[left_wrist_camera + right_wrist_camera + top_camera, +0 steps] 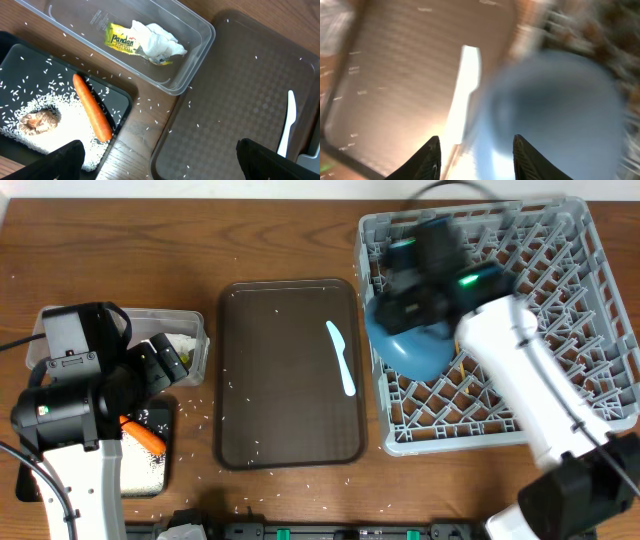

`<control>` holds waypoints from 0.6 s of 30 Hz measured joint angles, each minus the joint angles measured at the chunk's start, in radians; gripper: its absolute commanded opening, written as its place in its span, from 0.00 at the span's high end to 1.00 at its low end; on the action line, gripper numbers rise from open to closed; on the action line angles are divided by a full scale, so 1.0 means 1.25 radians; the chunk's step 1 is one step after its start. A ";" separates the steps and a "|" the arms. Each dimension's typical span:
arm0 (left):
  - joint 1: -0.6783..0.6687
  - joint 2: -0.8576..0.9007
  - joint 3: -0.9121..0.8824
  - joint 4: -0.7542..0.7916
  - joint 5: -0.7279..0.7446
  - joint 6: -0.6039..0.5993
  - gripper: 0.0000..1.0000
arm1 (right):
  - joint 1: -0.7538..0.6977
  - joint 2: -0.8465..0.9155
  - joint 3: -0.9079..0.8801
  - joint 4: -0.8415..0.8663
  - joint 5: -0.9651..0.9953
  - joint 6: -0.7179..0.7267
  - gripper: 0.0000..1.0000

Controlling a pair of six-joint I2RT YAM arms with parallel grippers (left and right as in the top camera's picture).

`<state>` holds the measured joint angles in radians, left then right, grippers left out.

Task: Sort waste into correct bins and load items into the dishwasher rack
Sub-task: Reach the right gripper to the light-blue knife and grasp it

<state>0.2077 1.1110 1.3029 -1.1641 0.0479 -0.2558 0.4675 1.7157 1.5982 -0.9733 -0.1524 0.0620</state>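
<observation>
Tilting at the left wall of the dishwasher rack (565,250): blue bowl (418,352), close to the brown tray (290,420). Right gripper (477,159) just above bowl, jaws apart, nothing clamped; wrist view blurred. Right arm stretched from lower right across rack. Knife (342,358) flat on tray. Left gripper (162,165) over table beside black bin (20,55), jaws wide, empty. Carrot (92,115), rice (55,137) in bin; wrapper (121,41), napkin (159,42) in clear tub (202,32).

Wooden table (290,220): rack (600,310), brown tray (280,380), tub (195,40), black bin (125,96).
</observation>
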 measured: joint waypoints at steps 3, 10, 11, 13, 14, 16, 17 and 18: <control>0.000 0.000 0.000 0.000 0.000 0.000 0.02 | 0.126 0.014 0.001 0.028 0.063 0.046 0.67; 0.000 0.000 0.000 0.001 0.000 0.000 0.02 | 0.245 0.151 0.003 0.068 0.228 0.212 0.58; 0.000 0.000 0.000 0.000 0.000 0.000 0.02 | 0.248 0.180 0.003 0.074 0.240 0.234 0.58; 0.000 0.000 0.000 0.000 0.000 0.000 0.02 | 0.248 0.226 0.003 0.085 0.256 0.262 0.58; 0.000 0.000 0.000 0.000 0.000 0.000 0.02 | 0.248 0.247 0.003 0.090 0.263 0.273 0.58; 0.000 0.000 0.000 0.000 0.000 0.000 0.02 | 0.246 0.289 0.003 0.101 0.279 0.291 0.58; 0.000 0.000 0.000 0.000 0.000 0.000 0.02 | 0.246 0.306 0.003 0.107 0.287 0.297 0.58; 0.000 0.000 0.000 0.000 0.000 0.000 0.02 | 0.246 0.322 0.003 0.111 0.297 0.302 0.57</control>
<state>0.2077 1.1110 1.3029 -1.1637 0.0479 -0.2558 0.7753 2.1181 1.6016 -0.8341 0.2192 0.4393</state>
